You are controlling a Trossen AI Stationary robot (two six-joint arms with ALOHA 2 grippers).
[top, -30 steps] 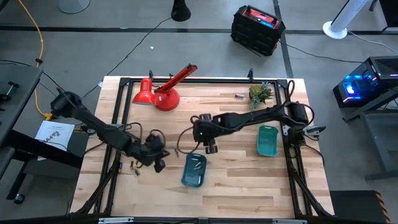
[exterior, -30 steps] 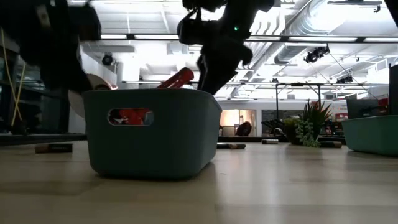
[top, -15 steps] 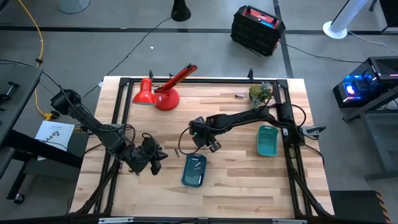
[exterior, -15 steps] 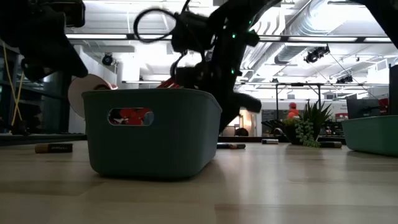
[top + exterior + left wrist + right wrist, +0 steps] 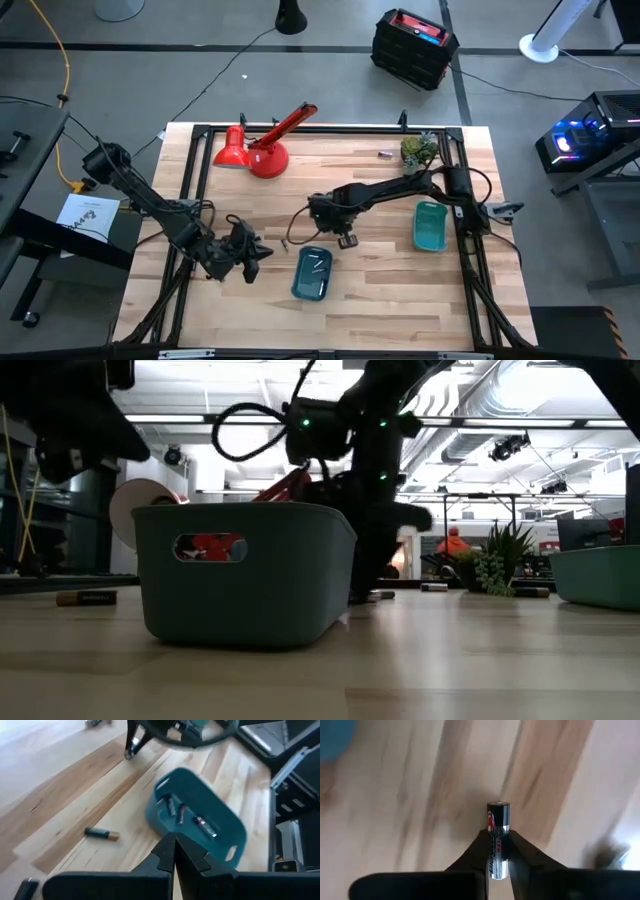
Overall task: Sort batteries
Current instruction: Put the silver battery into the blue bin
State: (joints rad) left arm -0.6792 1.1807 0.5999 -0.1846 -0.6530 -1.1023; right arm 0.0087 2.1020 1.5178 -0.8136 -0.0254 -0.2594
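Right gripper [image 5: 497, 862] clamped on a single battery [image 5: 498, 837]: black and silver casing with a red patch, lettering running along its length but too blurred to read, metal cap pointing away from the wrist over bare wood. Seen from above, right gripper [image 5: 346, 238] near the table's middle, just above the near teal tray [image 5: 312, 274], arm stretched in from the right side. In the low view, same gripper [image 5: 372, 585] hanging behind that tray [image 5: 240, 570], close to the tabletop.

Left gripper [image 5: 172, 851] pinched shut, fingers meeting with nothing between them. From overhead, left gripper [image 5: 252, 255] just left of the near teal tray, well above the wooden table [image 5: 380, 310].

Inside the near tray [image 5: 227, 822], three or four batteries lying loose on the floor; one with a label [image 5: 205, 826], print unreadable. One more battery [image 5: 101, 834], dark with a coppery end, lying on the wood beside that tray; in the low view, a loose battery [image 5: 87, 598] likewise on the boards left of the tray. Further small batteries [image 5: 372, 595] on the table behind.

Second teal tray [image 5: 431, 226] well apart at the right, contents not discernible. Red desk lamp [image 5: 262, 146] standing at the far edge, small potted plant [image 5: 419, 149] at the far right corner.
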